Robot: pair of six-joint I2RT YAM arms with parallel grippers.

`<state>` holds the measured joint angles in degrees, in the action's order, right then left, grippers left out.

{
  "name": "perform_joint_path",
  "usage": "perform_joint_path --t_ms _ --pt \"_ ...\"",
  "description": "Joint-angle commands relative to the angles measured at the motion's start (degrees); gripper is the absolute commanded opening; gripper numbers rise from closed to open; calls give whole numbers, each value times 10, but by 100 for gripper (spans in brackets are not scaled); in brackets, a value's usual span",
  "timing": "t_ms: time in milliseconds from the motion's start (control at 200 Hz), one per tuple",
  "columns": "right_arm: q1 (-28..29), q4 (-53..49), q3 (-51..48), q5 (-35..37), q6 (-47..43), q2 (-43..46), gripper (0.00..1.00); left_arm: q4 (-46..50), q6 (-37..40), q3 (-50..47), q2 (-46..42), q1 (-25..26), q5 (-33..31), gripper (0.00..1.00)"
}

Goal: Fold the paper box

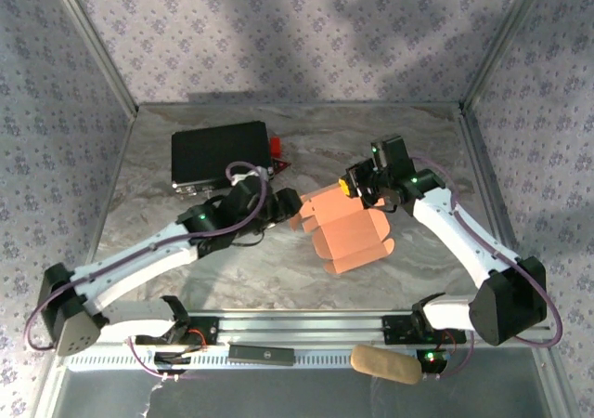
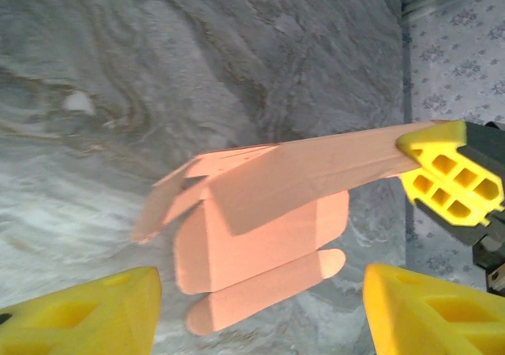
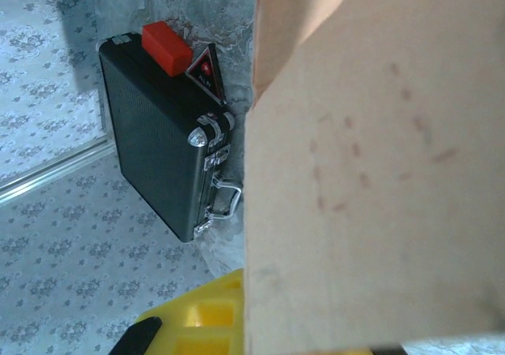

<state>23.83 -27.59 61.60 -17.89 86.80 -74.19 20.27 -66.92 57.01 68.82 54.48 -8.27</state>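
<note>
A marbled grey tabletop carries a closed black case, textured, with metal latches and a handle, at far left. At centre lies the paper box, thin salmon cardboard, half-formed, its rounded tabs flat and one long flap raised. The right gripper is pressed together on that flap's end. The left gripper, yellow fingers spread wide, hovers just beside the box. A tan rounded pad sits at the near edge, and a small red block lies just beside the case.
</note>
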Motion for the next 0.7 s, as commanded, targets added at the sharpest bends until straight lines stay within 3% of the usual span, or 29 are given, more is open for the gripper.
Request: perform_joint_path --t_ms 0,460,695 --pt "-8 16 -9 -13 11 -1 0 -52 0 41 35 10 14 68" --pt "-19 32 -21 -29 17 15 0 -47 6 113 151 13 24 70" --pt "-21 41 -43 -29 26 38 0 -112 13 131 192 14 27 67"
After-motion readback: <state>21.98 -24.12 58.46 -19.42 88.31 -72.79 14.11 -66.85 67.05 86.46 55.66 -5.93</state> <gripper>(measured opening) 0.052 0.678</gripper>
